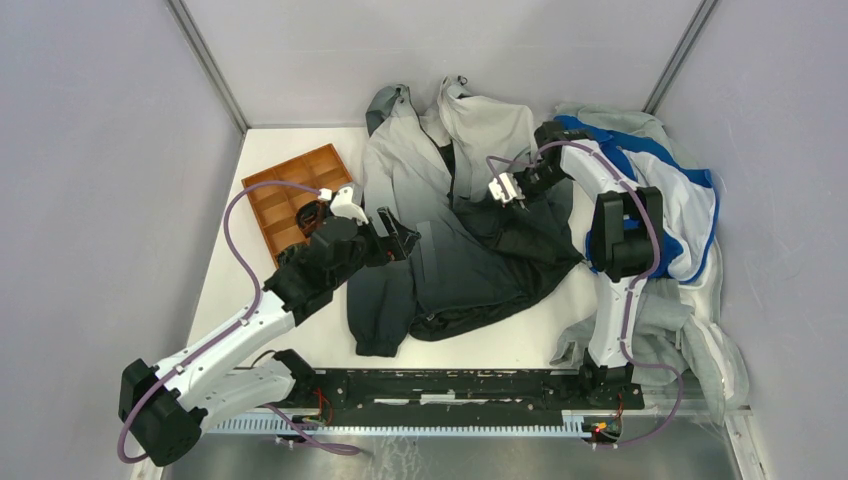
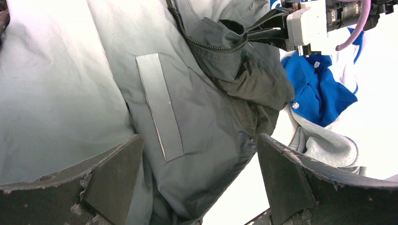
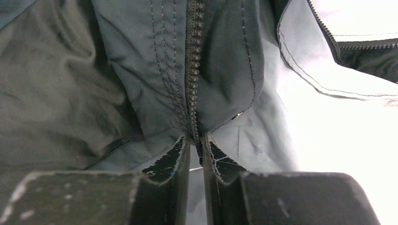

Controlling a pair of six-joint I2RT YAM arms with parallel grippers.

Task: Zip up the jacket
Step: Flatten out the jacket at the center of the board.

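The jacket (image 1: 450, 230) lies crumpled mid-table, light grey at the collar and dark at the hem. My right gripper (image 1: 497, 190) has come in from the right. In the right wrist view its jaws (image 3: 196, 138) are pinched on a raised fold of the jacket (image 3: 141, 70), with the dark zipper (image 3: 192, 70) running straight between the tips. My left gripper (image 1: 405, 240) hovers over the jacket's left side. Its fingers (image 2: 117, 173) stand wide apart above the dark fabric and a pocket flap (image 2: 159, 108), holding nothing. The left wrist view also shows the right gripper (image 2: 267, 30) gripping the fold.
A brown compartment tray (image 1: 290, 195) sits at the back left, behind the left arm. A blue-and-white garment (image 1: 680, 200) and a light grey sweatshirt (image 1: 690, 330) are piled along the right side, around the right arm. Walls enclose the table on three sides.
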